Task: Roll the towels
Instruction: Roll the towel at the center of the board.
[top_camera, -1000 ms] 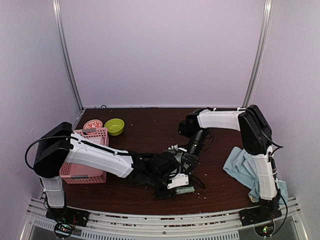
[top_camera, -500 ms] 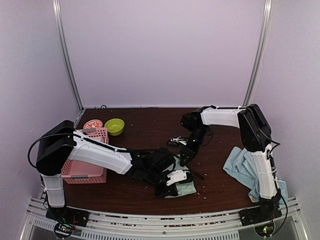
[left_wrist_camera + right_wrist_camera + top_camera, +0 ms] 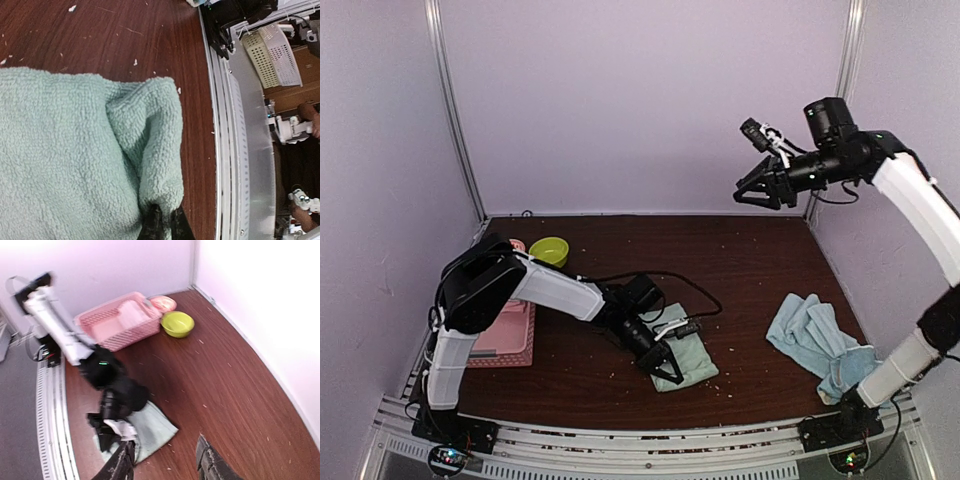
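Up to the upper right swings my right gripper [image 3: 752, 195], jaws apart, empty. My left gripper [image 3: 162, 225] pinches the green towel [image 3: 688, 358], lower centre, one edge folded over, not yet rolled; blue towel [image 3: 815, 338] at right lies unrolled.

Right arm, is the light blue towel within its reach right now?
Probably yes. The right gripper hangs open and empty up high; the light blue towel lies uncovered near that arm's base, and the left gripper is away, pinching the mint green towel.
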`<state>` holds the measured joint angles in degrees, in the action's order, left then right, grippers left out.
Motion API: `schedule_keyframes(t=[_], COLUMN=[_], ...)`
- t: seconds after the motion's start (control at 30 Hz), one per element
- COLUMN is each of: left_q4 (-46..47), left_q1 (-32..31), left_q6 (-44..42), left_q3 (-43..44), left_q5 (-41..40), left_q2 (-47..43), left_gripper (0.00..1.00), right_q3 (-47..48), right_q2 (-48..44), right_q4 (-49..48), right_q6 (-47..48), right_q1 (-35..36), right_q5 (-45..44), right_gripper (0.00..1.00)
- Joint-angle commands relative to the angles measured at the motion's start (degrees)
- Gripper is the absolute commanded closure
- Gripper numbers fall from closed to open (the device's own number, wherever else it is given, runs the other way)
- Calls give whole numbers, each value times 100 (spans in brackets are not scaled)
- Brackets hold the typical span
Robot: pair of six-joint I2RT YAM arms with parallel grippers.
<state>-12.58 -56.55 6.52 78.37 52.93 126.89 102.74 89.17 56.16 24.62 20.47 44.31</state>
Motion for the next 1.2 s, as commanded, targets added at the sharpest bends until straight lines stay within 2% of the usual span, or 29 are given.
schedule_keyframes(t=[0.0, 0.07, 0.23, 0.3, 0.4, 0.53, 0.63, 0.8, 0.93, 1.07, 1.17], left_q4=[-384, -386, -501, -516, -517, -598, -626, -614, -622, -603, -608], left_q1=[149, 174, 197, 206, 211, 232, 233, 232, 233, 233, 233], left_q6=[544, 600, 562, 568, 569, 538, 516, 528, 521, 521, 499], left_q3=[86, 131, 153, 145, 135, 151, 157, 109, 121, 166, 171], left_q5=[485, 567, 422, 392, 341, 337, 329, 349, 337, 340, 357], left_q2=[541, 600, 676, 703, 713, 723, 723, 723, 724, 731, 736], left_gripper=[100, 100, 100, 100, 100, 100, 100, 100, 100, 100, 100], right_q3=[-1329, -1944, -3619, -4126, -4726, -5096, -5165, -5377, -5440, -5498, -5499], right_q2=[-905, -1271, -1665, -1573, -1418, -973, -643, -515, -349, -135, 85], right_q4=[455, 638, -259, -765, -1655, -2571, -2894, -2957, -3011, -3247, -3351], right_q6=[1136, 1666, 1548, 1428, 1377, 1591, 1703, 2118, 2106, 2073, 2067], right_q1=[875, 1516, 2803, 3154, 3568, 3888, 3962, 4055, 4096, 4120, 4115], right_q5=[819, 398, -1398, -2068, -2986, -3814, -3921, -3316, -3225, -3322, -3444], right_gripper=[57, 57, 57, 58, 52, 49, 48, 48, 48, 51, 58])
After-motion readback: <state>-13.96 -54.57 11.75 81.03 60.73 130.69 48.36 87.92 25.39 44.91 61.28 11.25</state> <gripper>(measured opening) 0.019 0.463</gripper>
